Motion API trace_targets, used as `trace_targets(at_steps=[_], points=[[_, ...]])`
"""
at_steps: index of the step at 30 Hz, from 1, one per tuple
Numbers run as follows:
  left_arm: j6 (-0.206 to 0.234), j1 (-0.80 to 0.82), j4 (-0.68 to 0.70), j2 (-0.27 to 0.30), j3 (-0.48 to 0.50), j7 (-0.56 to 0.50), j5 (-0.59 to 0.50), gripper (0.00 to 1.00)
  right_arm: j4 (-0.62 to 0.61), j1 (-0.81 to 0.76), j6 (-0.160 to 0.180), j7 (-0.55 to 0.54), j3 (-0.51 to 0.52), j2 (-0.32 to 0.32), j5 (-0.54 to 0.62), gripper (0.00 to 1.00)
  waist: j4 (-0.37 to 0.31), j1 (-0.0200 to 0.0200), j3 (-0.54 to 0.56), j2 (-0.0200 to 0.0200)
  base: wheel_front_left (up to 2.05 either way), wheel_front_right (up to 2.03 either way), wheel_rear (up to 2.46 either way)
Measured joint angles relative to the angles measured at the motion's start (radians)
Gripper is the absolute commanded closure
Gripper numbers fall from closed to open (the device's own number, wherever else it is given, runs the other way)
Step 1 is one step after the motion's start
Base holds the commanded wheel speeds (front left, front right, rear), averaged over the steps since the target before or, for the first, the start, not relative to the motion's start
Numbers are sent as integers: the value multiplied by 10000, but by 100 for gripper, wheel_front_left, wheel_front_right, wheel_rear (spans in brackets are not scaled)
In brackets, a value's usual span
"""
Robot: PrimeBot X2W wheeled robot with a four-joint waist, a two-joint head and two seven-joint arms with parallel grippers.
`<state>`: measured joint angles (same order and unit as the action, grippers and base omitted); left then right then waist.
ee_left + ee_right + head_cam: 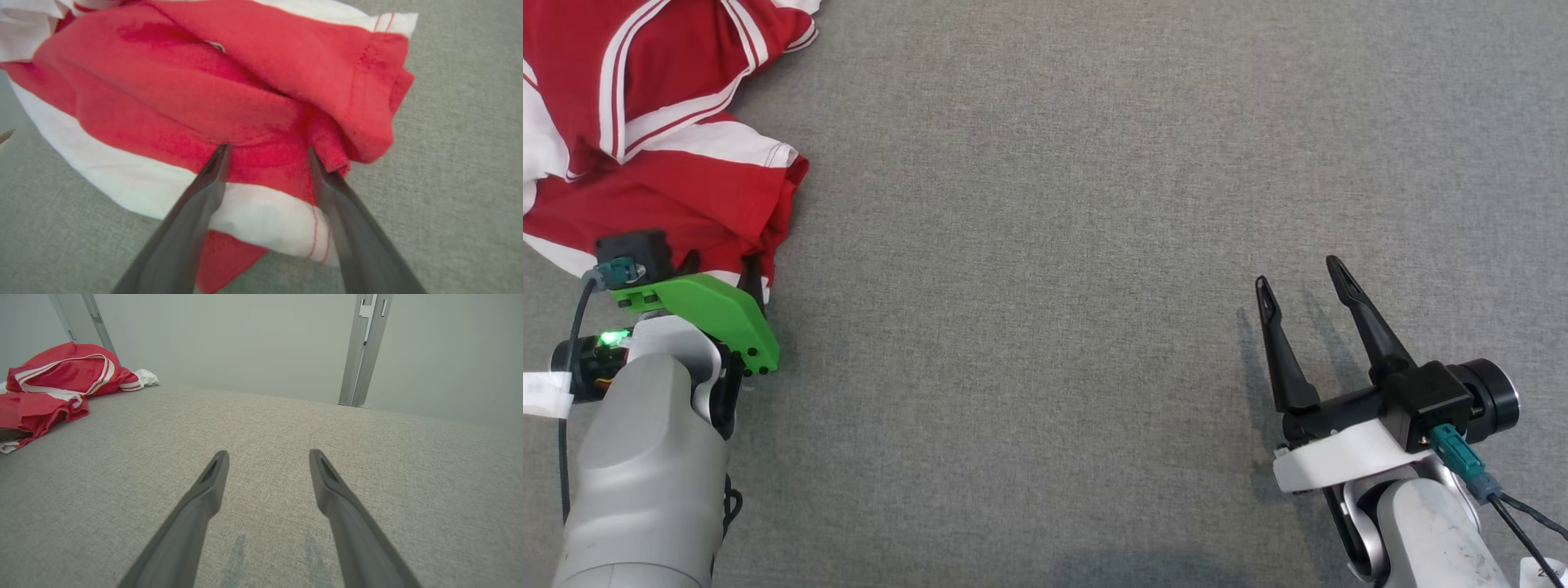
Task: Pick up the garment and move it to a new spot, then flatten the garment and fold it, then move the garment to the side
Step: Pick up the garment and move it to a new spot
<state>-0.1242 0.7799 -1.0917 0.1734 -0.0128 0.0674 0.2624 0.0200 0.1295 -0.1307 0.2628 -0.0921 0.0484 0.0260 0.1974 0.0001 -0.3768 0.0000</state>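
So, left gripper [267, 149] sits spread wide, tips right at the crumpled red-and-white garment [196, 81]; right gripper [1297, 273] is wide too, well apart over grey fabric [1045, 245].

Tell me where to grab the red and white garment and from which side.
Grip the bunched red fold at the garment's near edge, just past the white band. Come in from the robot's side, where the open left gripper is poised: the cloth is heaped there, so a ridge can likely be pinched.
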Motion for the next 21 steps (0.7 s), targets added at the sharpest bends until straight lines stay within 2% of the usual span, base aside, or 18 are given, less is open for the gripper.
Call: trace_targets(at_steps=[2,13,21], points=[[-4,78,-150,33,8,42,94,100,-4,2,0,0,4,0,-8,0,-41,0,-19,0,0,0,0],[-35,120,-249,56,-247,1302,334,100,46,-8,0,0,117,0,-245,0,-10,0,354,0,0,0,0],[-46,22,1108,-36,-732,1896,372,100,157,-81,0,0,63,0,-610,0,42,0,968,0,0,0,0]])
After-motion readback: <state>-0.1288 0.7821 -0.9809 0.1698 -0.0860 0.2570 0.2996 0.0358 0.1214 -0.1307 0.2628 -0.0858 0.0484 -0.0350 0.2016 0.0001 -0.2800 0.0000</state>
